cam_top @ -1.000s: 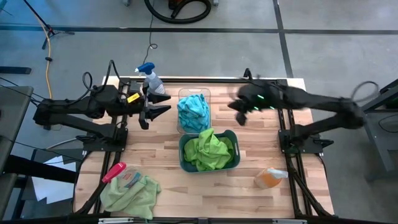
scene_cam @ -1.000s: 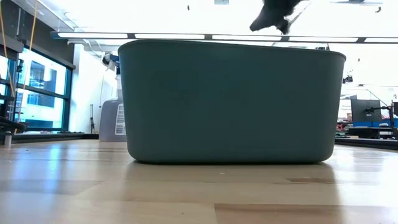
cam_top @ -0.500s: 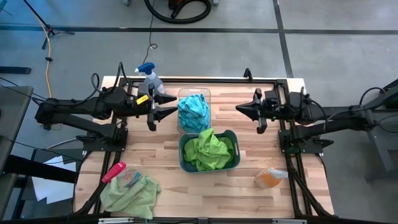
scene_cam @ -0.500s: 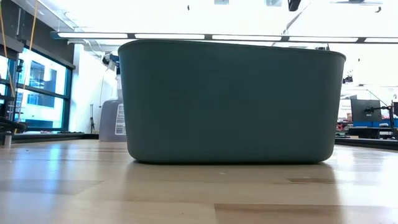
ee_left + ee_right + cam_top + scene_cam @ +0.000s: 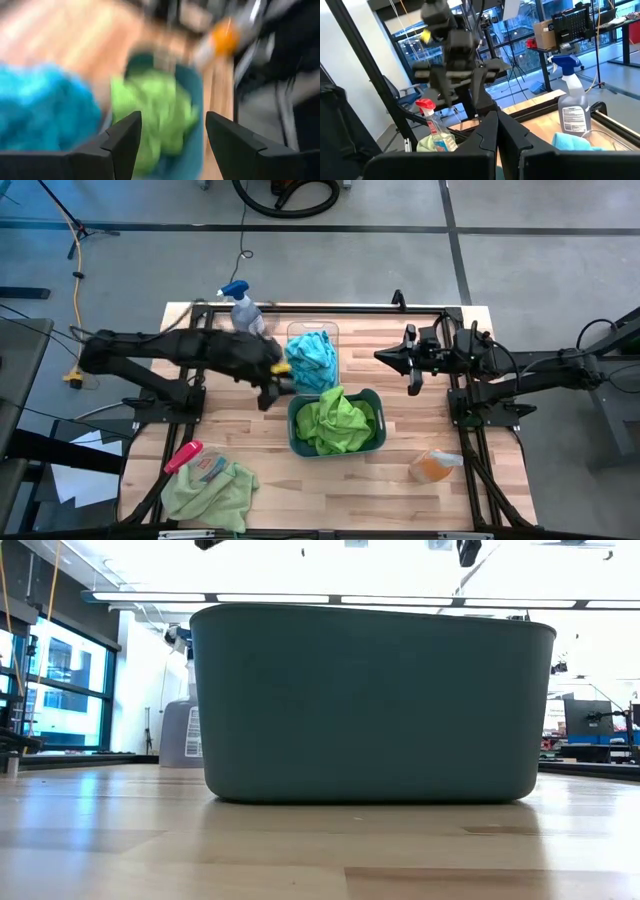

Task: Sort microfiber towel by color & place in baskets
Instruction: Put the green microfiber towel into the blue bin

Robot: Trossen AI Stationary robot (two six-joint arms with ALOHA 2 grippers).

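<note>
Hovering with fingers spread and empty, the left tool (image 5: 276, 379) sits just off the clear basket's (image 5: 312, 330) left edge, near the teal basket's (image 5: 336, 447) upper-left corner. Turquoise towels (image 5: 311, 358) fill the clear basket, lime towels (image 5: 339, 420) the teal one; the two baskets stand almost touching. Another lime towel (image 5: 210, 490) lies at the desk's (image 5: 400, 490) front-left corner beside a red-headed spray bottle. The right tool (image 5: 385, 357), pressed together, hangs over bare wood right of the baskets.
</note>
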